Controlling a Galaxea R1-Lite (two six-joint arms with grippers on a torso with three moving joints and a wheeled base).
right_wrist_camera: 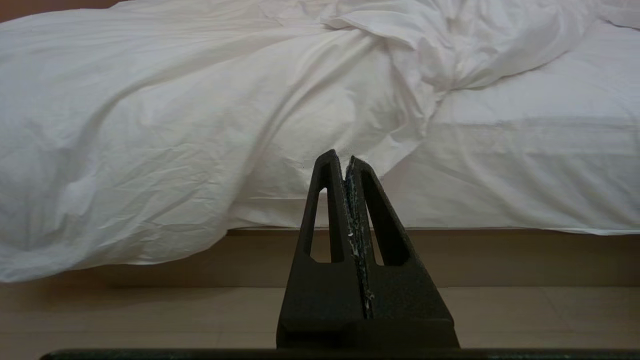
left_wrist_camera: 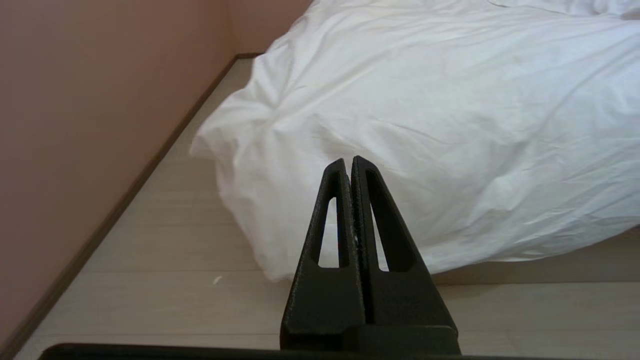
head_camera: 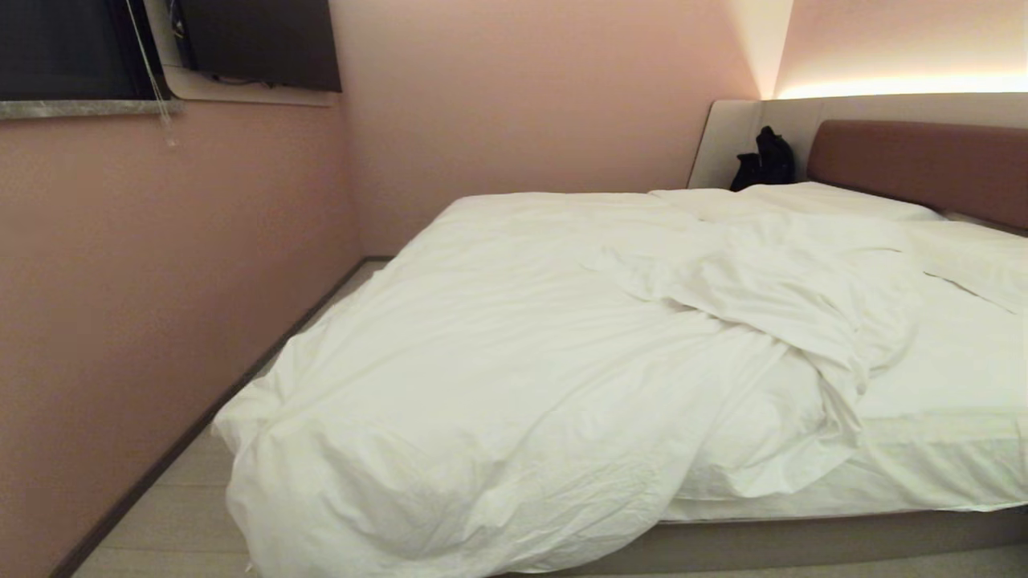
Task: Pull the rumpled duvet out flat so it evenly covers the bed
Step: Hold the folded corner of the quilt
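The white duvet (head_camera: 498,353) lies rumpled across the left part of the bed (head_camera: 787,539), bunched in a fold near the middle and spilling over the near left corner towards the floor. To its right the sheeted mattress (head_camera: 948,401) lies bare. My left gripper (left_wrist_camera: 349,161) is shut and empty, held short of the hanging duvet (left_wrist_camera: 400,125) corner. My right gripper (right_wrist_camera: 341,156) is shut and empty too, pointing at the bed's near side where the duvet (right_wrist_camera: 150,125) edge meets the sheet (right_wrist_camera: 525,160). Neither arm shows in the head view.
A pink wall (head_camera: 144,281) runs close along the bed's left side, leaving a narrow strip of pale floor (head_camera: 185,522). Pillows (head_camera: 835,201) lie before the reddish-brown headboard (head_camera: 923,164), and a black bag (head_camera: 767,160) sits at the far corner.
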